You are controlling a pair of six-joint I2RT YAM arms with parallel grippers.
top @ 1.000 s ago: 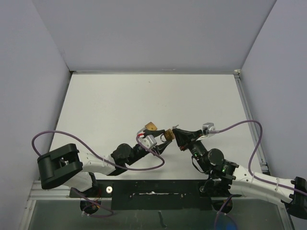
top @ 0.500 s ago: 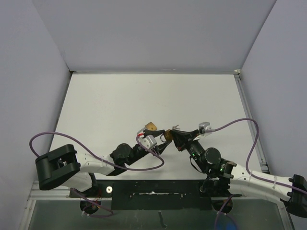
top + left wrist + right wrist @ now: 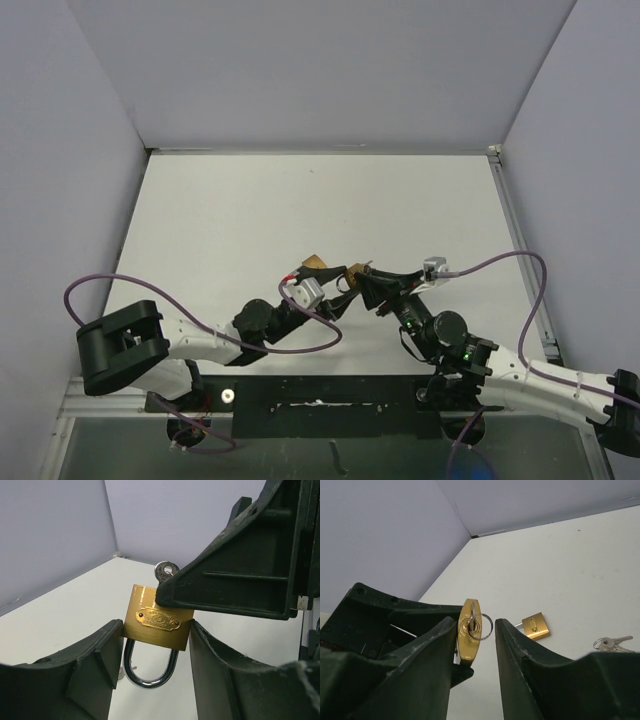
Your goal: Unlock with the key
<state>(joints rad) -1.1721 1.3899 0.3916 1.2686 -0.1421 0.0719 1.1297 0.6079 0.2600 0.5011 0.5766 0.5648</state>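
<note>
From above, the left gripper [image 3: 343,284] and right gripper [image 3: 362,278] meet toward the middle of the table's [image 3: 230,210] near edge, with a brass padlock [image 3: 352,271] between them. A spare padlock [image 3: 314,263] seems to lie just left of it, though it is small here.

In the left wrist view, the left fingers [image 3: 100,655] press both sides of the padlock's body. The shackle is lowest in frame and the key [image 3: 166,571] stands in the opposite end.

In the right wrist view, the right fingers [image 3: 440,650] stand parted either side of the key, gripping nothing. Loose keys [image 3: 612,642] lie on the table beyond.
</note>
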